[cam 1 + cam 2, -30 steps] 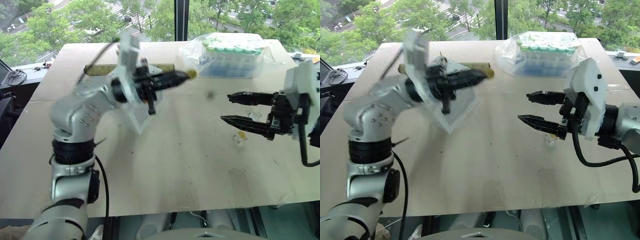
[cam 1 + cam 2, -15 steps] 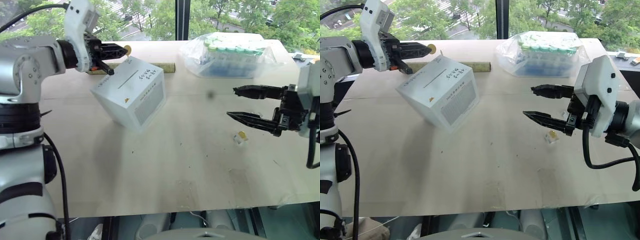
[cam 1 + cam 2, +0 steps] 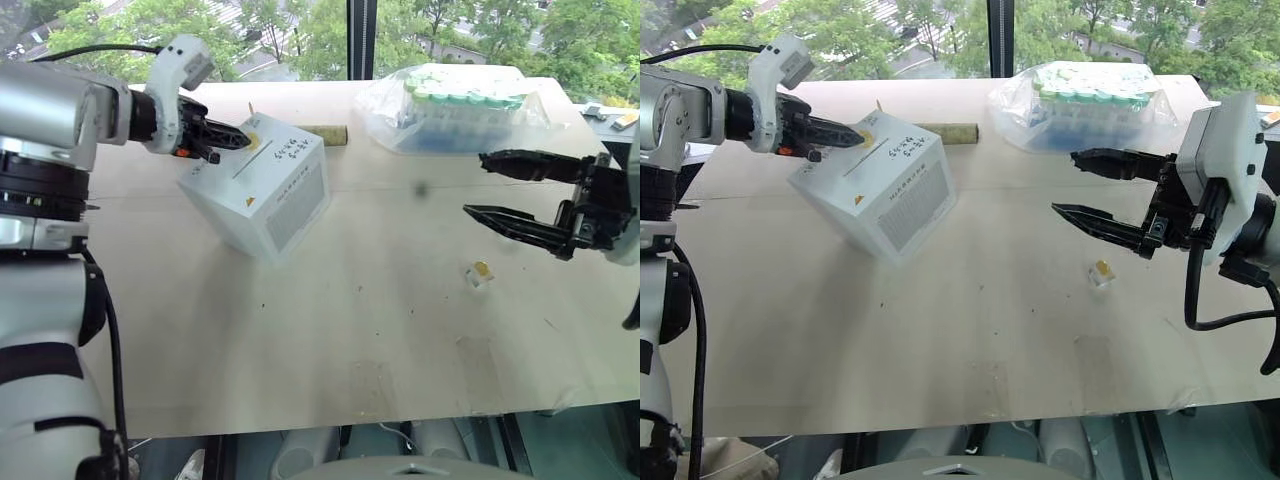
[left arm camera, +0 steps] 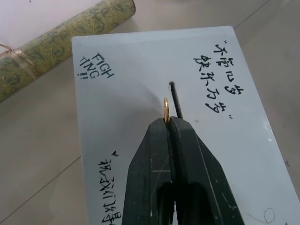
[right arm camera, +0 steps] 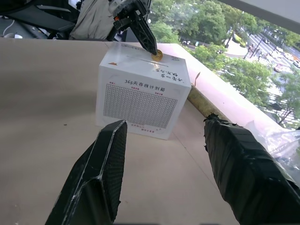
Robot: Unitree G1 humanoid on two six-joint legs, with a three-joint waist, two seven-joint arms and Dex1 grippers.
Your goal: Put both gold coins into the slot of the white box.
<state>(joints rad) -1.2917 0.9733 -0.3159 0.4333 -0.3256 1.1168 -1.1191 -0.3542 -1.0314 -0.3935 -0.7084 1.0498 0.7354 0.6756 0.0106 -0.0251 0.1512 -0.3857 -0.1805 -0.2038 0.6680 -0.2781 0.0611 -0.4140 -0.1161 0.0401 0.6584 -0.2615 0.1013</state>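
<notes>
Beige tabletop by the window: my left gripper (image 4: 168, 121) pinches a thin gold coin (image 4: 165, 108) edge-on just beside the dark slot (image 4: 177, 98) on the white cardboard box (image 3: 262, 190). I'd align it before releasing. Right gripper (image 3: 1095, 190) hangs open.

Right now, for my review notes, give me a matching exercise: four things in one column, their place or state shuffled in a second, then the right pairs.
Things:
1. left gripper
2. right gripper
3. coin on the table
4. green roll

Place or state:
A. lies behind the white box, near the table's far edge
B. open, hovering, holding nothing
C. rests below the right gripper, on a small clear holder
D. shut on a gold coin at the box's slot

Pairs: 1-D, 2-B, 3-C, 4-A
</notes>
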